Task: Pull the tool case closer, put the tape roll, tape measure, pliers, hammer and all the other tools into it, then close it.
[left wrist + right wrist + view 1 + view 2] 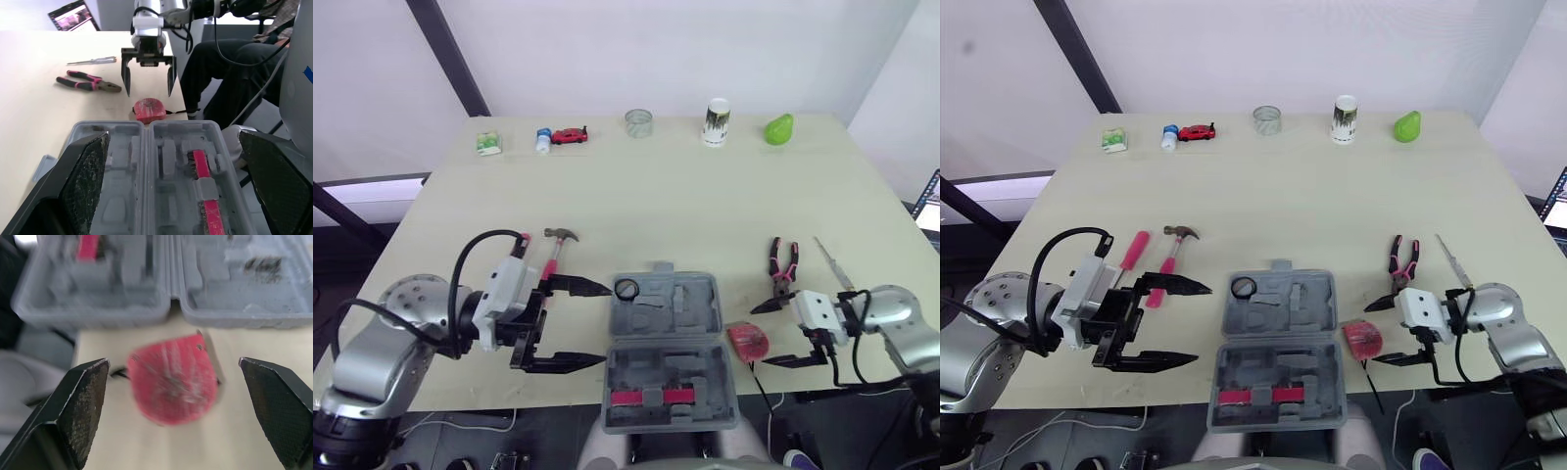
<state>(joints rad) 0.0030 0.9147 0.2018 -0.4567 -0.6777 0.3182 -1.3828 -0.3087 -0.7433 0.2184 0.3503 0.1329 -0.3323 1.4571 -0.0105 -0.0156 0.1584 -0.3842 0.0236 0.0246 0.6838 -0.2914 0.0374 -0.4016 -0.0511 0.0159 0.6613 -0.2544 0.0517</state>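
The grey tool case (pixel 668 387) lies open at the table's near edge, with a black tape roll (pixel 626 289) in its far left corner and a red-handled tool (pixel 656 397) in the near half. My left gripper (pixel 599 325) is open just left of the case, empty. Behind it lie the pink-handled hammer (pixel 557 251) and a pink-handled screwdriver (pixel 1133 253). My right gripper (pixel 760 336) is open, its fingers either side of the red tape measure (pixel 173 377) right of the case. Pliers (pixel 784 262) and a thin screwdriver (pixel 832 262) lie beyond.
Along the far edge stand a small green carton (pixel 487 143), a little bottle (pixel 542 141) with a red toy car (pixel 570 135), a glass jar (pixel 638 122), a white cup (pixel 716 122) and a green pear (pixel 778 128). The table's middle is bare.
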